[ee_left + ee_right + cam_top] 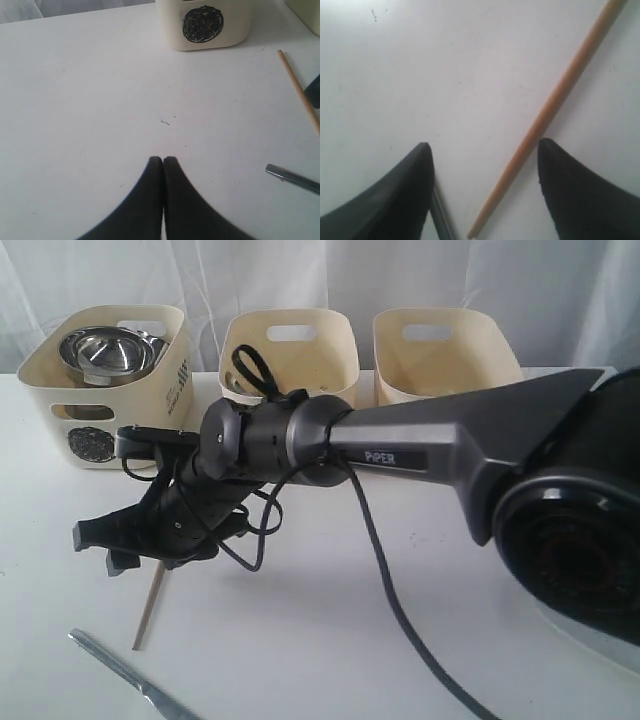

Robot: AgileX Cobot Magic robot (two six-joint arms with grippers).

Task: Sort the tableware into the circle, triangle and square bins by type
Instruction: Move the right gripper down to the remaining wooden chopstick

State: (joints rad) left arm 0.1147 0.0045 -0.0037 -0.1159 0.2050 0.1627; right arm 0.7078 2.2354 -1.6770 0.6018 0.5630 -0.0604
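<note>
Right arm (420, 440) lettered "PiPER", right gripper (484, 149) fingers apart with wooden chopstick (555, 100) lying between them on the table (300, 650), in front of circle-marked bin (45, 390), steel bowl (105, 352) inside that bin, left gripper (163, 160) fingers pressed together

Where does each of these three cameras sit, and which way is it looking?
Exterior view: off the arms, close by the right arm, which fills the picture; faces across the table toward a row of cream bins.
Left wrist view: on the left wrist, looking over the shut left hand along the table to the circle bin.
Right wrist view: on the right wrist, looking down past the open right hand at a chopstick between its fingers.
Shared: all three show that chopstick.
</note>
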